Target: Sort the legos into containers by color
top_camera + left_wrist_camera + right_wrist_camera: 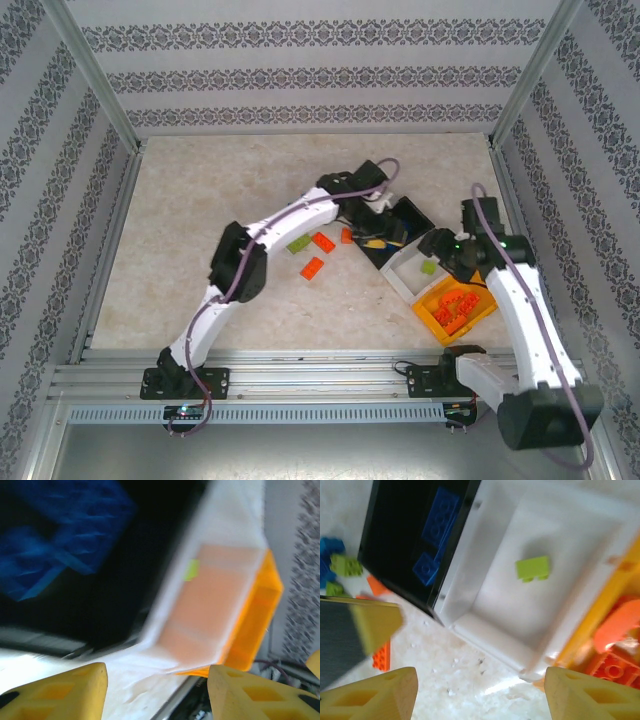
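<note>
My left hand (157,682) is up at the black bin (402,226), fingers parted and nothing between them. Through its camera, which is blurred, I see blue bricks (60,535) lying on that bin's dark floor. My right hand (480,682) hovers above the far end of the white bin (405,275), fingers also wide apart and empty. The three bins sit in a row on the table (200,210), side against side: black, then white, then the orange-yellow bin (430,318) nearest my right arm's base. The white bin holds a single green brick (533,568), lying flat near the middle of its floor. The orange-yellow bin holds a heap of orange-red bricks (455,308). Left of the black bin some loose bricks (312,267) lie scattered on the table: a green one, a few orange-red ones, and through the right wrist camera I also make out blue ones at the frame's edge.
</note>
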You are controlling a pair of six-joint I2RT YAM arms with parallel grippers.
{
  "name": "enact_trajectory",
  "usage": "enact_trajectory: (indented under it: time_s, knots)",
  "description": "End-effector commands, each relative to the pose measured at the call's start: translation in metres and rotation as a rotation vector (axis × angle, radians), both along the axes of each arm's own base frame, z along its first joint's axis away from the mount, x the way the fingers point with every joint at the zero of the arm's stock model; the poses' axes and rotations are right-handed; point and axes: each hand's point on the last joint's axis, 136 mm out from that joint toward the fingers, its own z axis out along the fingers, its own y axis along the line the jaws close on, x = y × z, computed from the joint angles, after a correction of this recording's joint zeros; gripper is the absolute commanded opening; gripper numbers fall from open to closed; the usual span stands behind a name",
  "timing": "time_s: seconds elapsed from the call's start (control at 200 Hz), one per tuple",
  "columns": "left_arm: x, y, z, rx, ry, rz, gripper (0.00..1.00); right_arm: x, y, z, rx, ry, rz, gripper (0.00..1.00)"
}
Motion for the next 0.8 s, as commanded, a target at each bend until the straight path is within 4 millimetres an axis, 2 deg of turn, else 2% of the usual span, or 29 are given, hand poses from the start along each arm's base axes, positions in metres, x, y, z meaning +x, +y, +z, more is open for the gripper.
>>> enact_trajectory:
  time_s: [0.0, 0.075, 0.175, 0.25, 0.33, 0.42, 0.53, 0.64, 0.794]
  knots:
    - [0.036, 0.097, 0.035, 0.093, -0.113, 0.215, 0.56, 0.02, 0.042, 0.008, 0.025, -0.012, 0.174, 0.68]
    - [0.038, 0.149, 0.03, 0.117, -0.097, 0.323, 0.56, 0.031, 0.071, 0.002, 0.004, 0.021, 0.287, 0.69]
    - [0.027, 0.209, 0.02, 0.172, -0.077, 0.412, 0.56, 0.043, 0.115, -0.007, -0.02, 0.066, 0.446, 0.69]
    - [0.016, 0.243, 0.016, 0.205, -0.067, 0.455, 0.56, 0.048, 0.146, -0.017, -0.041, 0.118, 0.577, 0.7]
    - [0.005, 0.269, 0.011, 0.22, -0.045, 0.496, 0.56, 0.053, 0.177, -0.028, -0.097, 0.139, 0.754, 0.7]
    - [-0.007, 0.285, 0.007, 0.186, -0.006, 0.548, 0.56, 0.061, 0.2, -0.044, -0.205, 0.157, 0.959, 0.7]
    - [-0.018, 0.294, 0.007, 0.154, 0.005, 0.59, 0.57, 0.078, 0.215, -0.061, -0.27, 0.165, 1.107, 0.7]
    - [-0.026, 0.303, 0.006, 0.161, 0.012, 0.61, 0.57, 0.096, 0.217, -0.081, -0.31, 0.192, 1.158, 0.68]
    - [-0.031, 0.311, 0.005, 0.16, 0.024, 0.645, 0.57, 0.114, 0.218, -0.098, -0.304, 0.195, 1.154, 0.67]
